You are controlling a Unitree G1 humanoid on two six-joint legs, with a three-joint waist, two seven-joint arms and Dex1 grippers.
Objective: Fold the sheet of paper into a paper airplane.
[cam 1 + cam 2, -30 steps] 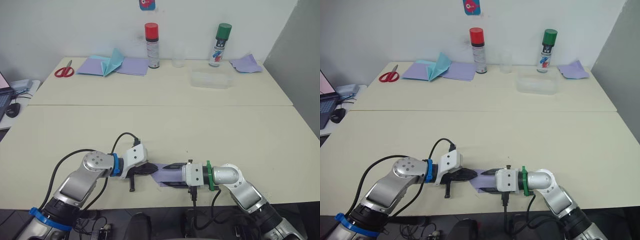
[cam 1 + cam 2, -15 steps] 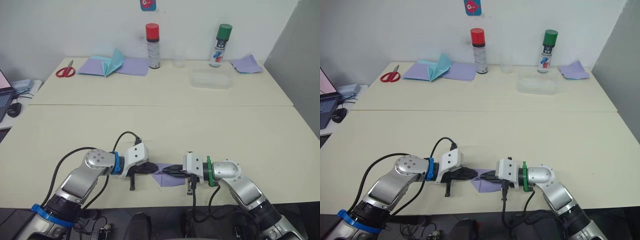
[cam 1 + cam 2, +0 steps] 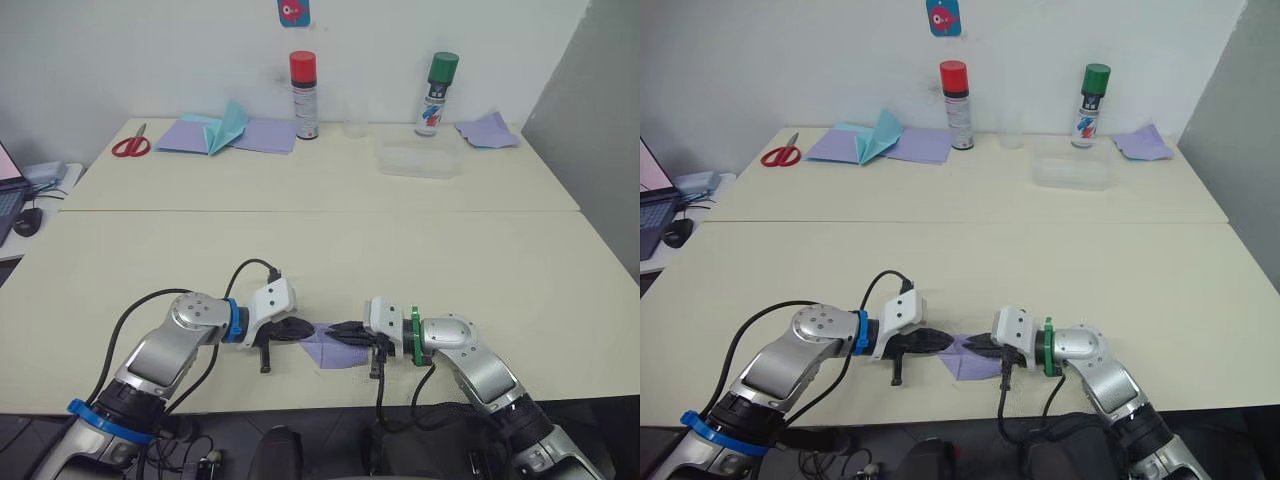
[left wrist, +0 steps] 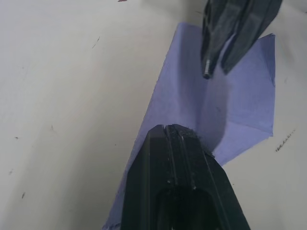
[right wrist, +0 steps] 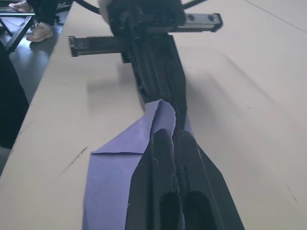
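Note:
The sheet of paper (image 3: pixel 326 350) is a small folded lavender shape lying near the table's front edge, between my two grippers. My left gripper (image 3: pixel 307 328) is shut, and its tip (image 4: pixel 168 128) rests on the paper's left part. My right gripper (image 3: pixel 335 329) is also shut and lies over the paper (image 5: pixel 115 167) from the other side. The two tips nearly meet. One edge of the paper curls up by the right fingertips (image 5: pixel 163 136). Whether any layer is pinched I cannot tell.
Along the back of the table stand red scissors (image 3: pixel 127 146), a teal pointed paper (image 3: pixel 228 125) on flat lavender sheets (image 3: pixel 262 133), a red-capped can (image 3: pixel 304 95), a clear cup (image 3: pixel 356 118), a green-capped can (image 3: pixel 437 93), a clear box (image 3: pixel 420 158) and crumpled lavender paper (image 3: pixel 487 128).
My right gripper was open around the paper a second ago. It has shut and now lies on the paper, closer to the left tip. The left gripper has hardly moved.

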